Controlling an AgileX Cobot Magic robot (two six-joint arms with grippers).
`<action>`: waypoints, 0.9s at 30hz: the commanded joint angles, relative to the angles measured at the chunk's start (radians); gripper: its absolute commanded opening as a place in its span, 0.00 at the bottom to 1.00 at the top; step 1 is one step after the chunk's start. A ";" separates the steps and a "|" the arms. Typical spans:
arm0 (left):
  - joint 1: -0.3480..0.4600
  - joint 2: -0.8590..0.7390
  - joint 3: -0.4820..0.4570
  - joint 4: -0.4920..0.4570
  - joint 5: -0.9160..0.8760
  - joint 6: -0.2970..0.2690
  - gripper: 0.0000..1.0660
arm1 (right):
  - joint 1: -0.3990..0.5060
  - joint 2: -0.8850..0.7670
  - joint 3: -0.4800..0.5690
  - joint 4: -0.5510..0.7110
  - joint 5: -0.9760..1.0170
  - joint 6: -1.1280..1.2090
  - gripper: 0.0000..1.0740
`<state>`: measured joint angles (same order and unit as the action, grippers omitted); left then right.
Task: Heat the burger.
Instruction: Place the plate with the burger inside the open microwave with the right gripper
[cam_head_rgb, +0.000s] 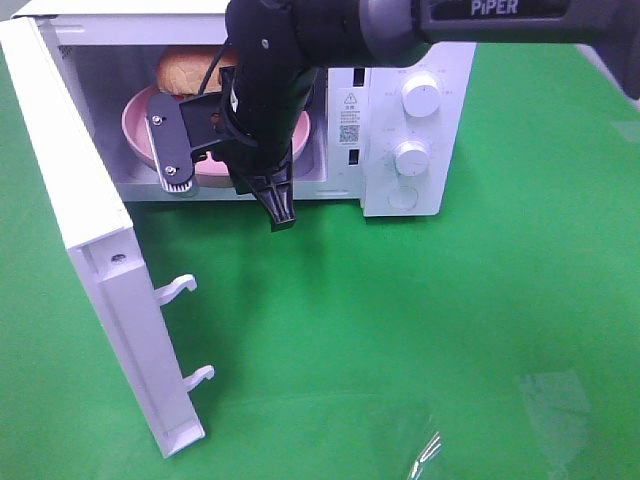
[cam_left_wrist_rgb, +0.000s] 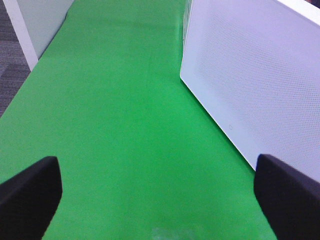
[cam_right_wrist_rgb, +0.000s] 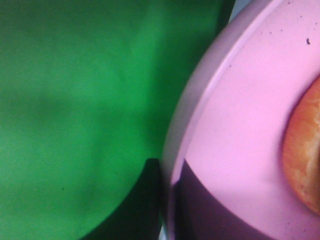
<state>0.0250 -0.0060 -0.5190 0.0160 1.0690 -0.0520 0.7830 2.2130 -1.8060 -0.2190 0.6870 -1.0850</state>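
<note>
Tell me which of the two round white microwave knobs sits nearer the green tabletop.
The lower round white knob, directly beneath the upper knob on the white microwave's control panel.

Exterior view evenly bright, glare patches on the worktop (cam_head_rgb: 450, 300); right wrist view dim, burger (cam_right_wrist_rgb: 305, 155) out of focus, dark gripper fingers at the plate's edge.

Burger (cam_head_rgb: 190, 70) partly hidden behind R arm (cam_head_rgb: 270, 90), pink plate (cam_head_rgb: 137, 125) partly too; R wrist view crops both.
</note>
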 joint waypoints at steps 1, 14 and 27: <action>0.002 -0.014 0.002 -0.001 0.000 0.000 0.90 | -0.001 0.009 -0.040 -0.029 -0.045 0.033 0.00; 0.002 -0.014 0.002 -0.001 0.000 0.000 0.90 | -0.035 0.118 -0.178 -0.047 -0.046 0.091 0.00; 0.002 -0.014 0.002 -0.001 0.000 0.000 0.90 | -0.059 0.153 -0.226 -0.082 -0.086 0.087 0.01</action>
<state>0.0250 -0.0060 -0.5190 0.0160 1.0690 -0.0520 0.7310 2.3820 -2.0110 -0.2710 0.6620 -0.9940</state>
